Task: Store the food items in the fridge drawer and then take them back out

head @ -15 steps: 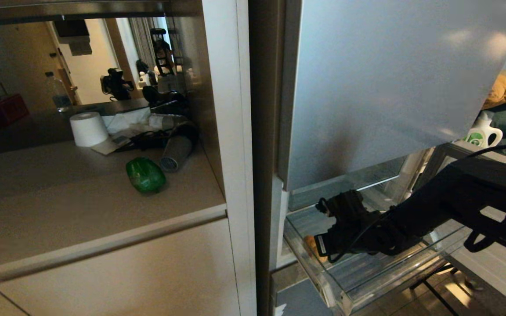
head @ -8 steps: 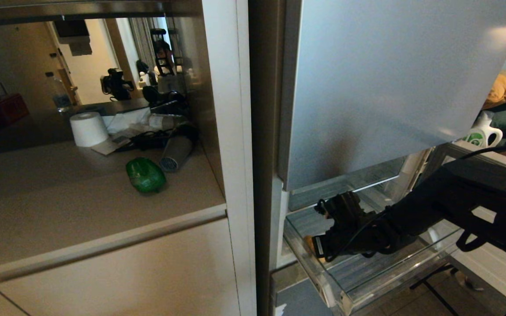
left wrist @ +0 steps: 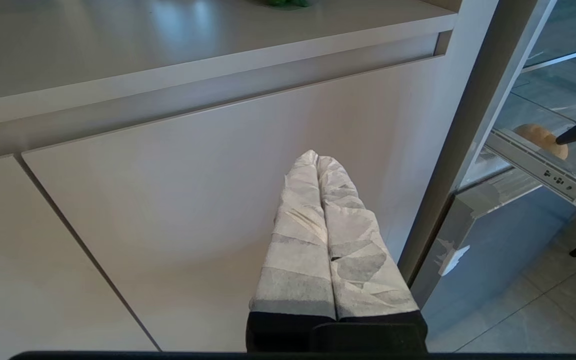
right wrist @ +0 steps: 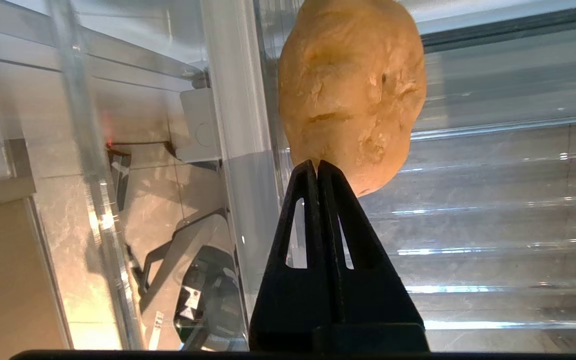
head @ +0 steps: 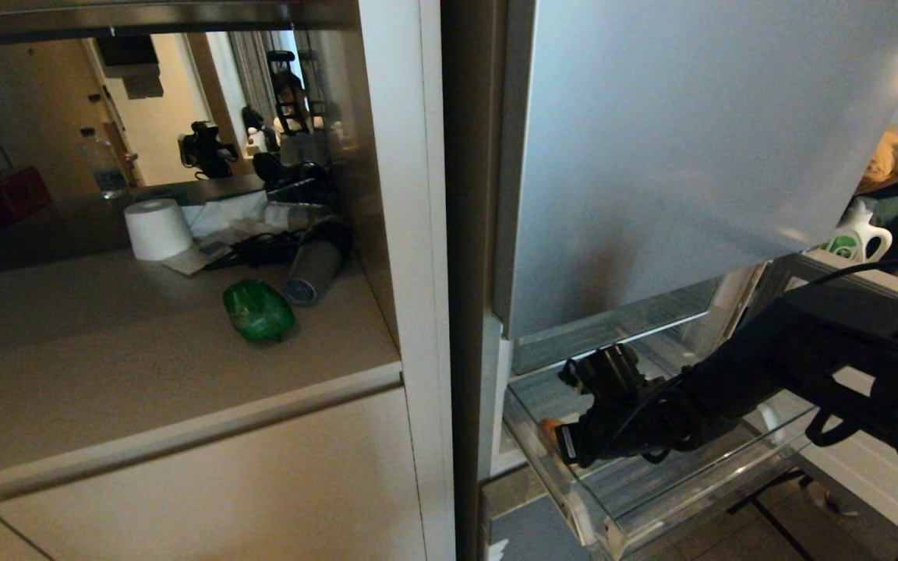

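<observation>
The tall upper fridge door [head: 691, 140] hangs silver-grey over the open fridge drawer [head: 597, 530], a clear bin with a ribbed floor pulled out at the lower right of the head view. Left of the fridge, the beige counter [head: 106, 374] carries the green bell pepper [head: 258, 310] near its front right corner, just in front of a grey cylinder [head: 312, 269], with a white paper roll [head: 156, 227] farther back toward the left. The right arm reaches down into the drawer; the right gripper [right wrist: 317, 167] has its 2 black fingers pressed together, the tips touching the near end of the potato [right wrist: 352, 90] without enclosing it. The potato lies on the drawer floor at the left end, close to the front wall. The left gripper [left wrist: 317, 159], its fingers wrapped in white tape and closed flat against each other, hangs before the cabinet door [left wrist: 168, 200] under the counter. A white bottle with a green label [head: 854, 234] stands behind the fridge; its writing cannot be read. Compared with 1 second ago, the right arm has barely shifted and the potato and pepper lie where they were.
</observation>
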